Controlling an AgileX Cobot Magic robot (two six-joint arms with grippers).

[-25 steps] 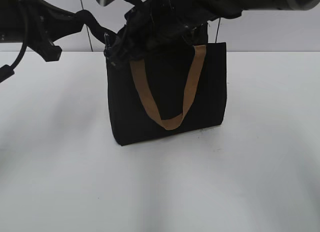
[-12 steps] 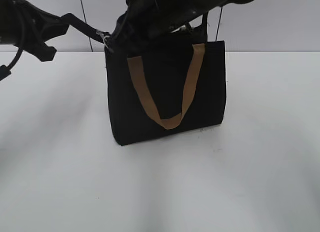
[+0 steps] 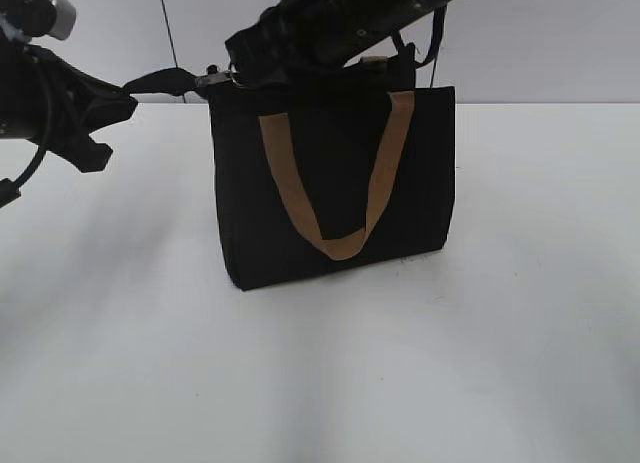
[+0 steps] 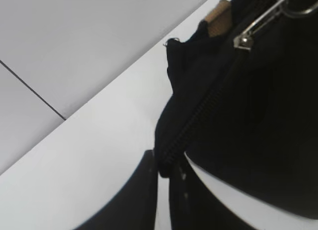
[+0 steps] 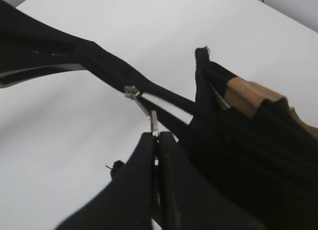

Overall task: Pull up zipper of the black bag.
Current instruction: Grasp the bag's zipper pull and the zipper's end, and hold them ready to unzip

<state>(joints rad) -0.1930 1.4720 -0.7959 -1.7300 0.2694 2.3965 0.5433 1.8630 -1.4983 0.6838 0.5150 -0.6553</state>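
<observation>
- On the white counter (image 3: 520,363), the black bag (image 3: 335,188) stands upright, about at the centre and toward the back, near the wall edge.
- Front tan handle (image 3: 335,198) hangs as a U loop down the bag's front face; 2nd tan handle end (image 5: 246,96) shows at the top in the right wrist view.
- Zipper (image 5: 169,107) runs along the bag's top edge and continues off the bag's left top corner as a black tape tail, stretched out to the left over the counter.
- Left gripper (image 4: 164,183): fingers clenched on the end of that zipper tape, pinching it thin between them; in the exterior view it sits left of the bag, at top-edge height.
- Right gripper (image 5: 158,140): fingers clenched on the silvery metal pull (image 5: 144,108); the slider sits on the tape just outside the bag's left corner, teeth visible between slider and bag.
- Right arm (image 3: 340,23) reaches across above the bag's top edge from upper right, hiding part of that edge.
- Open room: wide bare counter in front of the bag, also to its right and left; bag's bottom edges sit well apart from the counter's near edge.
- Behind: pale wall with 2 dark seam lines (image 3: 168,28).
</observation>
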